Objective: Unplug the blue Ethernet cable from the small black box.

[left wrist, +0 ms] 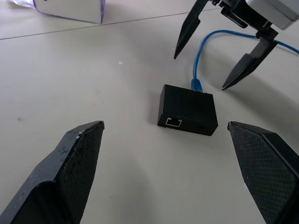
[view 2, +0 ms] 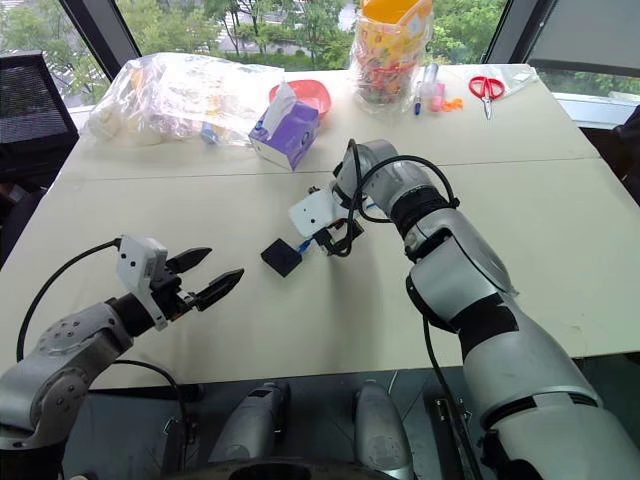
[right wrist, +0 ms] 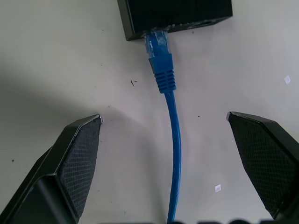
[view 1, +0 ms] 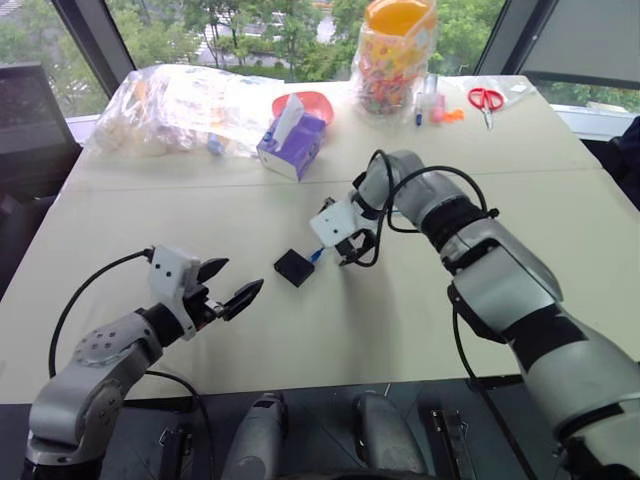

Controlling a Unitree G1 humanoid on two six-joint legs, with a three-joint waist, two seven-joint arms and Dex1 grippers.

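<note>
The small black box (view 1: 294,267) lies flat in the middle of the pale table. The blue Ethernet cable (right wrist: 175,140) is plugged into its side by a clear plug with a blue boot (right wrist: 161,70), and the cord runs away under my right arm. My right gripper (view 1: 350,252) points steeply down over the cord just behind the plug. It is open, with one finger on each side of the cable and not touching it. My left gripper (view 1: 240,277) hovers open to the left of the box, aimed at the empty port (left wrist: 174,122) on the facing side.
A purple tissue box (view 1: 292,145) stands behind the black box. Further back are a crumpled plastic bag (view 1: 180,105), a red bowl (view 1: 305,103), a patterned bucket in clear plastic, pens (view 1: 430,105) and red scissors (view 1: 486,100).
</note>
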